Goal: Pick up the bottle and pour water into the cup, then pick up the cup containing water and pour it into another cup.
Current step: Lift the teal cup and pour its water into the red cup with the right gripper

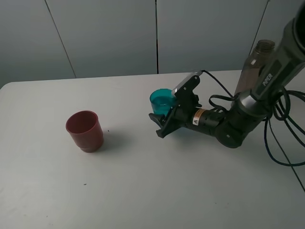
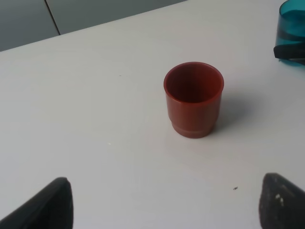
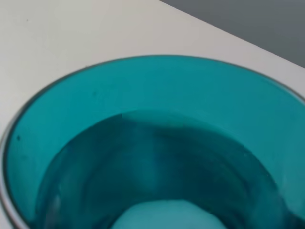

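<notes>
The cup (image 1: 162, 99) is teal and translucent, stands upright on the white table (image 1: 157, 191) right of the middle, and seems to hold water. My right gripper (image 1: 164, 119) reaches in low from the right, its black fingers against the cup's sides. The cup's inside (image 3: 157, 157) fills the right wrist view. It also shows at the edge of the left wrist view (image 2: 291, 28). The dull-red cup (image 1: 85, 130) stands empty to the left (image 2: 193, 98). My left gripper (image 2: 164, 205) is open, well short of the red cup. The smoky bottle (image 1: 255, 64) stands behind the right arm.
Black cables (image 1: 281, 138) trail over the table's right side behind the right arm. A grey panelled wall (image 1: 109, 33) runs along the table's far edge. The left arm is out of the exterior high view.
</notes>
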Controlling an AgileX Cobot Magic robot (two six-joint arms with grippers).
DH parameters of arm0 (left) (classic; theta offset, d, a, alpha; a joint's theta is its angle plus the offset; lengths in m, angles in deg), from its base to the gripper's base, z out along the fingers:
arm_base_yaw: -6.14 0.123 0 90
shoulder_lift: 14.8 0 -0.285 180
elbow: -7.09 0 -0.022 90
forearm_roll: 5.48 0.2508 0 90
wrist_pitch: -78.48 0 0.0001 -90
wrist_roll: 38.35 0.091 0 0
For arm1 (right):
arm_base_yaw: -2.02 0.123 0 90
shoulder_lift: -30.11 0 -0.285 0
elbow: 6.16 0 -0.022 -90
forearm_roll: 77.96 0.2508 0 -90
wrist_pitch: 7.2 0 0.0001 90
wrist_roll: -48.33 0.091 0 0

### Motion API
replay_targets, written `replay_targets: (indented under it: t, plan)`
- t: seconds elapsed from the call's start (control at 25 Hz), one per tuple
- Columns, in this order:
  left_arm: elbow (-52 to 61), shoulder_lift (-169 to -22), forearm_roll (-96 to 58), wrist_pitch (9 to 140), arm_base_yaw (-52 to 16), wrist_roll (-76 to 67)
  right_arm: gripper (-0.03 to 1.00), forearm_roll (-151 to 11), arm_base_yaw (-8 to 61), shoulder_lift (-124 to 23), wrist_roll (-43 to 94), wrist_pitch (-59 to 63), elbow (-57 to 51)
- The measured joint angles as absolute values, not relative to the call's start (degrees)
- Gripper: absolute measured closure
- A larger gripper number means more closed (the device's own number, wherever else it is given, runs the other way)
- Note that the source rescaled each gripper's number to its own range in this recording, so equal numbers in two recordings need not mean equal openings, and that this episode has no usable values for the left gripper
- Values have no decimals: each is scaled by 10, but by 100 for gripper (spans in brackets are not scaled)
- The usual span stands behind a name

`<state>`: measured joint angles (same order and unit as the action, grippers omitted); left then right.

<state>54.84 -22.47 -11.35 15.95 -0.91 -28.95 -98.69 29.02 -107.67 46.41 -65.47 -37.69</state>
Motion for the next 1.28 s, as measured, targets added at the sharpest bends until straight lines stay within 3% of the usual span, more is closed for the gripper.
replay_targets:
  t: [0.56,1.28]
  plan:
    - [548,-225,-114,159,-9,-289,93,-1118,292,-944,505,-459,-374]
    - [548,-225,-114,159,-9,-289,93,-1159,392,-907,577,-282,-304]
